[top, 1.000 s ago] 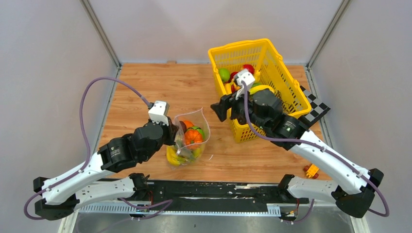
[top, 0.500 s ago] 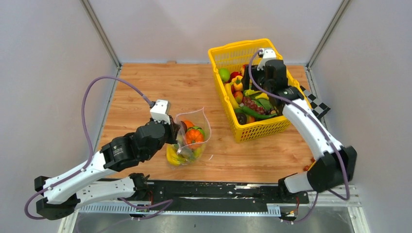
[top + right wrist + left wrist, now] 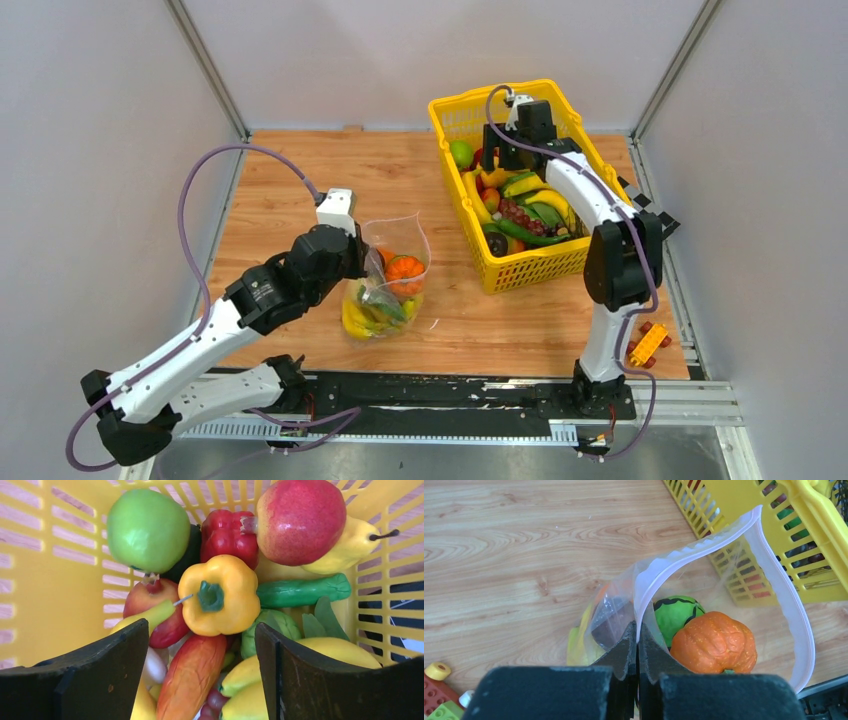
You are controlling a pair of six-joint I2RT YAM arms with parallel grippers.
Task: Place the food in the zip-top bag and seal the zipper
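Note:
The clear zip-top bag stands open on the wooden table, holding an orange pumpkin, a green piece and yellow food. My left gripper is shut on the bag's rim at the whitish zipper and holds it up. My right gripper is open and empty, hovering over the food in the yellow basket: a yellow pepper, green apple, red apple, red pepper and orange-red piece.
The basket stands at the back right, close to the bag, with bananas and grapes inside. Toy bricks lie near the table's front right and, in the left wrist view, front left. Grey walls enclose the table.
My right arm swung from beside the bag back over the basket's far end and now points down into it. My left gripper kept hold of the bag rim; the pumpkin still lies inside.

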